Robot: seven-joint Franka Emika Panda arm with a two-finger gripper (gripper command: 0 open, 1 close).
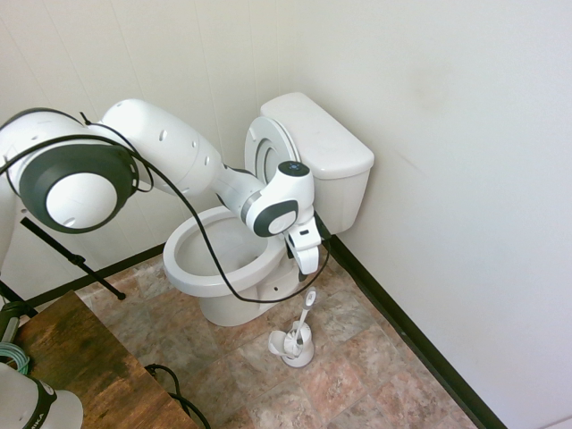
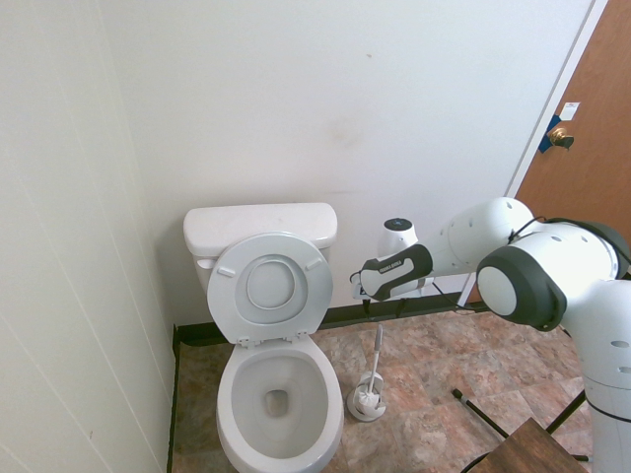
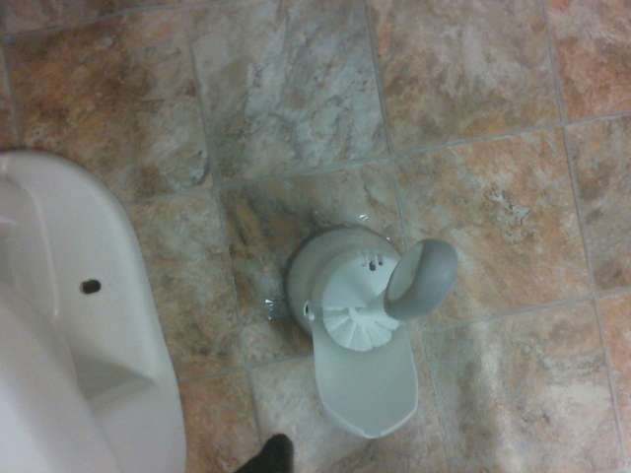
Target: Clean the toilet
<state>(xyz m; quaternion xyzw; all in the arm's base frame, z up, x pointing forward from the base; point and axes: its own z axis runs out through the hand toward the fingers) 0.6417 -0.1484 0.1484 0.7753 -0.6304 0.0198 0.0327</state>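
The toilet (image 1: 214, 268) is glossy white, its lid and seat raised against the tank (image 1: 318, 134); the bowl (image 2: 281, 399) is uncovered. My gripper (image 1: 303, 268) points down beside the bowl's right flank, a short way above the grey tip of the toilet brush handle (image 1: 310, 297). Its fingers are open with nothing between them. The brush stands in its white holder (image 1: 292, 345) on the floor. In the wrist view the holder (image 3: 347, 296) and the handle tip (image 3: 424, 280) lie almost straight below, with the toilet base (image 3: 69, 325) at one side.
The tiled floor (image 1: 357, 357) runs to a dark baseboard (image 1: 402, 331) and a white wall close behind the brush. A wooden tabletop (image 1: 80, 357) sits near the bowl's front. A brown door (image 2: 592, 128) is on the far side.
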